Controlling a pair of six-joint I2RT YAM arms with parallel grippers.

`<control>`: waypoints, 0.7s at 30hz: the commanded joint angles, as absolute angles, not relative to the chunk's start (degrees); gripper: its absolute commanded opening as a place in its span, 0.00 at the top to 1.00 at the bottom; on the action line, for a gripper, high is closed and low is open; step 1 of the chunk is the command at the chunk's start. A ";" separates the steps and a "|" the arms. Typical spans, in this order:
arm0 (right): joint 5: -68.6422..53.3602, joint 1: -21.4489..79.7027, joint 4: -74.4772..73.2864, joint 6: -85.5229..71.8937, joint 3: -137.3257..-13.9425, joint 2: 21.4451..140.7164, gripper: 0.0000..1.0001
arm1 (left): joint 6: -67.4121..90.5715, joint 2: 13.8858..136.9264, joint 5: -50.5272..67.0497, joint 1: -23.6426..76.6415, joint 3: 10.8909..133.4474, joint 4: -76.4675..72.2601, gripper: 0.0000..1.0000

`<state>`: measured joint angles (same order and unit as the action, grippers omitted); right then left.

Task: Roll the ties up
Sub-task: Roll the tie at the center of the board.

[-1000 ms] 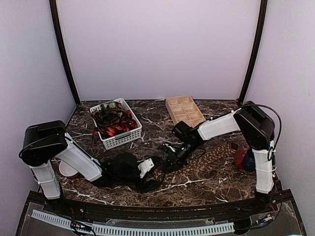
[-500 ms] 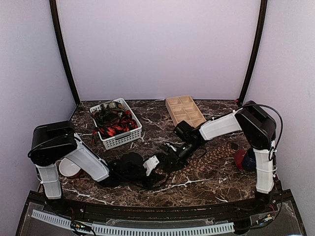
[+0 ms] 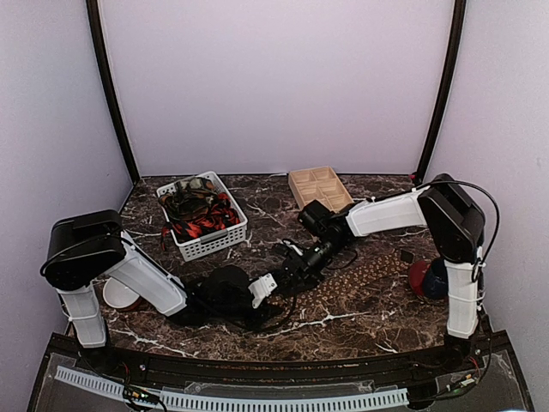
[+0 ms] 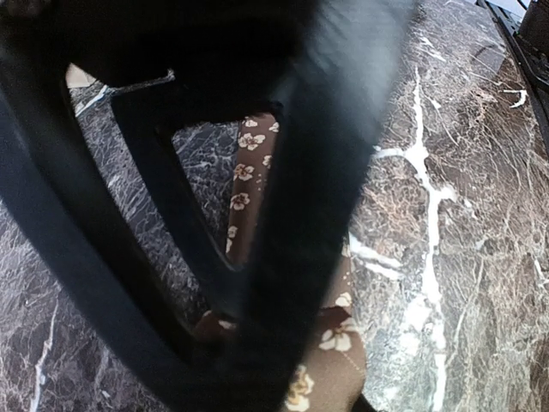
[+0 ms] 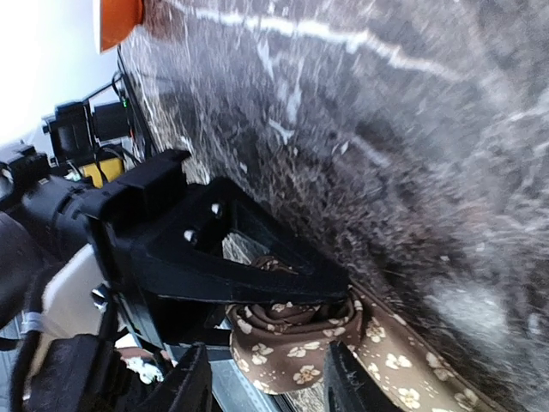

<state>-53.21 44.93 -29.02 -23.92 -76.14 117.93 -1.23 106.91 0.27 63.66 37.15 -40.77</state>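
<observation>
A brown tie [image 3: 364,269] with tan flower dots lies across the marble table [image 3: 360,322], running left from the right side. Its left end is wound into a roll [image 5: 296,343]. My left gripper [image 3: 273,285] is shut on this roll; its black finger [image 5: 249,275] presses over the top of the roll. In the left wrist view the tie [image 4: 343,343] shows between blurred black fingers [image 4: 326,172]. My right gripper [image 5: 266,382] is open, one finger on each side of the roll; it meets the left gripper at mid-table [image 3: 296,262]. More red-and-black ties [image 3: 202,225] lie in the basket.
A white basket [image 3: 214,246] stands at the back left. A wooden compartment tray [image 3: 322,193] stands at the back centre. A red and blue object [image 3: 426,280] sits by the right arm's base. A white bowl [image 3: 118,298] sits by the left arm's base.
My left arm has reached a little further right toward the tie's end. My right arm's forearm has swung slightly back and left, its gripper still at the roll.
</observation>
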 commanded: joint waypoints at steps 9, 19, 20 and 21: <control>-52.79 46.20 -32.46 -20.69 -76.14 120.41 0.99 | -2.65 107.57 -0.67 63.98 36.27 -30.93 0.67; -46.30 42.73 -30.66 -19.29 -71.57 121.73 1.00 | -2.28 104.92 3.08 63.98 33.89 -38.16 0.29; -45.84 42.33 -30.55 -19.25 -70.98 121.88 1.00 | -2.09 105.03 3.56 63.98 33.84 -38.77 0.28; -45.49 41.95 -30.38 -19.33 -70.30 122.04 1.00 | -1.91 105.29 3.83 63.98 33.94 -39.27 0.27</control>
